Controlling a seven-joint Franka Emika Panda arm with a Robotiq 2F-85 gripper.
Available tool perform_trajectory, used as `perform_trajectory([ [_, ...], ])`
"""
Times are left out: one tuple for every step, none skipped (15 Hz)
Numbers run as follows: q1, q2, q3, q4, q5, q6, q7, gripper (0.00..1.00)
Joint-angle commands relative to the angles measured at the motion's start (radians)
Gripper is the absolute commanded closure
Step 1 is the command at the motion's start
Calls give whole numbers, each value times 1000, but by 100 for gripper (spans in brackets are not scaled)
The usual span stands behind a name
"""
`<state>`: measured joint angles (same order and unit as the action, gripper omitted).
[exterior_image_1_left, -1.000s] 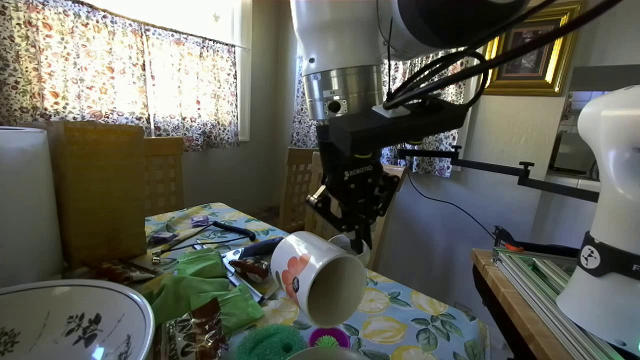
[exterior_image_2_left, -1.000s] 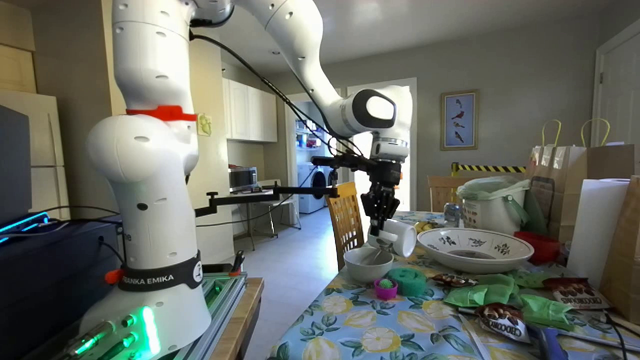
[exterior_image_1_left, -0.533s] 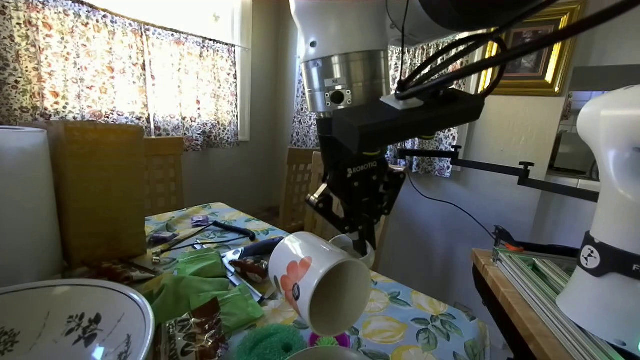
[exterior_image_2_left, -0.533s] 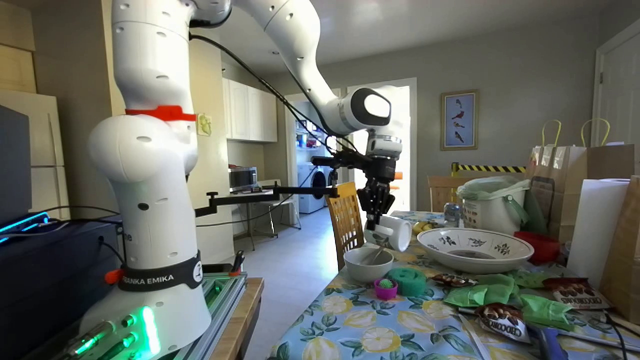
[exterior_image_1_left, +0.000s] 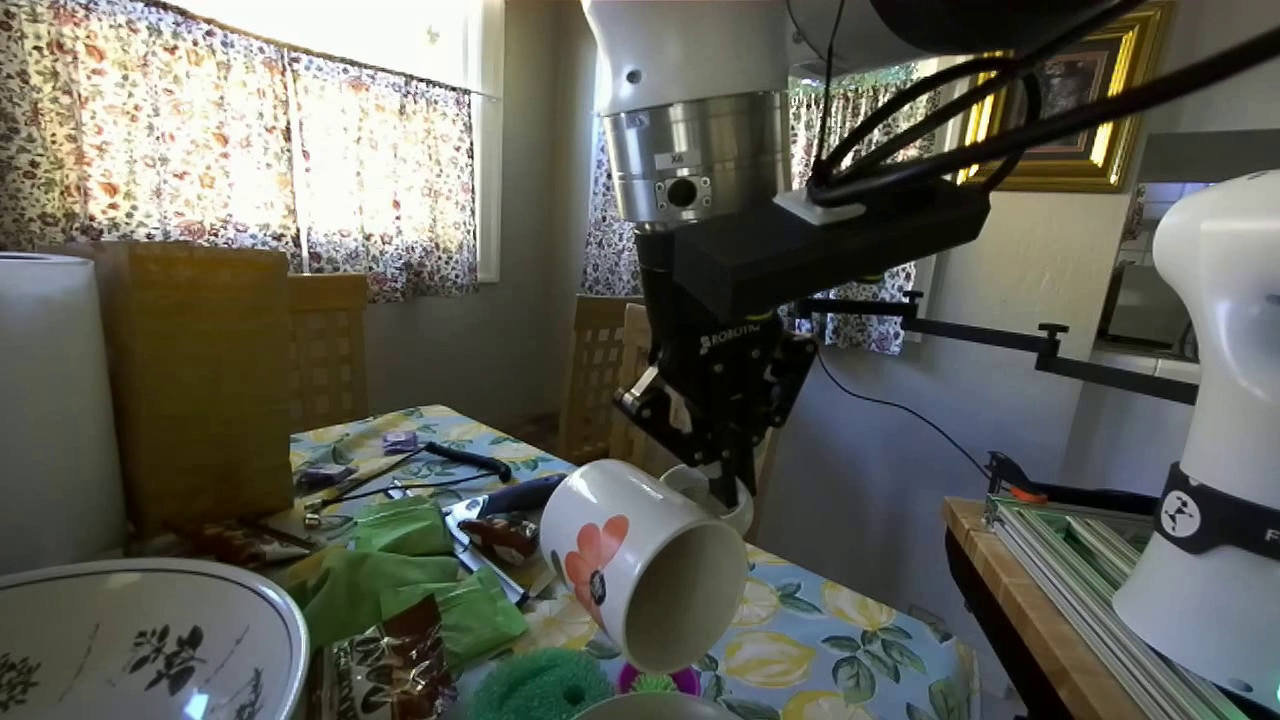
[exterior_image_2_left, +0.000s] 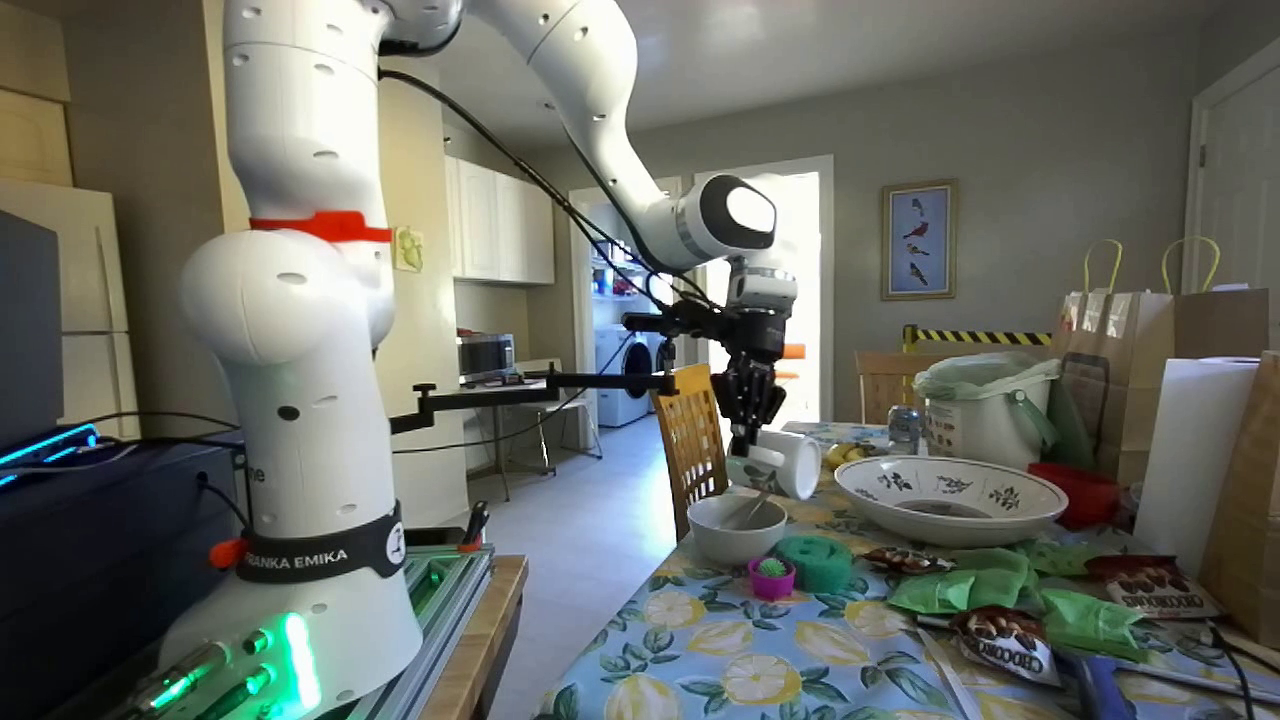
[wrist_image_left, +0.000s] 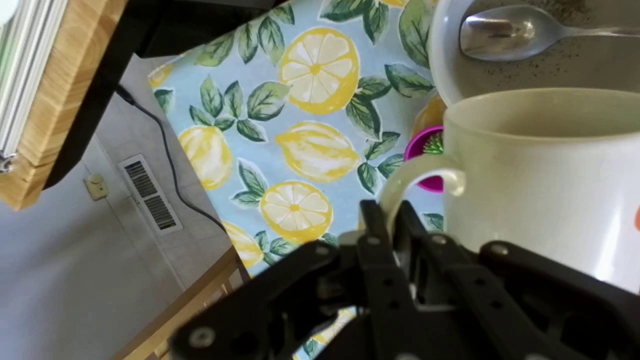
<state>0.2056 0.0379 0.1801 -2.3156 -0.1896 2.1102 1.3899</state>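
A white mug (exterior_image_1_left: 650, 565) with a red flower hangs tilted in the air, its mouth angled downward. My gripper (wrist_image_left: 389, 207) is shut on the mug's handle (wrist_image_left: 397, 187), one finger on each side of it. In an exterior view the gripper (exterior_image_2_left: 742, 445) points down, with the mug over a white bowl (exterior_image_2_left: 735, 535). A metal spoon (wrist_image_left: 515, 35) lies in that bowl among dark specks. The mug's rim overlaps the bowl in the wrist view; whether they touch I cannot tell. The mug's inner bottom is hidden.
Beside the bowl stand a magenta cup with a green brush (exterior_image_2_left: 770, 578) and a green sponge-like roll (exterior_image_2_left: 815, 563). A large patterned dish (exterior_image_2_left: 950, 500), green wrappers (exterior_image_1_left: 440, 590) and snack packets (exterior_image_2_left: 1005, 640) occupy the lemon-print table. A wooden chair (exterior_image_2_left: 692, 430) stands behind.
The gripper and mug have shifted toward the robot's base, rightward in one view and leftward in another, and slightly higher. The mug stays tilted, its handle still gripped. Objects on the table have not moved.
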Motion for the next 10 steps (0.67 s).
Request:
perform_trajectory([
  [15,11,10,32,-62,-37,65,97],
  [17,15,13,34,-74,-39,72,97],
  [18,19,16,36,-84,-39,76,97],
  [20,23,18,37,-91,-40,78,97],
  [21,25,19,38,-98,-40,83,97],
  [23,29,20,39,-105,-38,85,97],
  [25,31,21,40,-112,-39,90,97],
  [27,33,22,40,-116,-38,95,97],
  [28,34,23,40,-123,-39,103,97],
  [30,35,23,40,-133,-36,112,97],
])
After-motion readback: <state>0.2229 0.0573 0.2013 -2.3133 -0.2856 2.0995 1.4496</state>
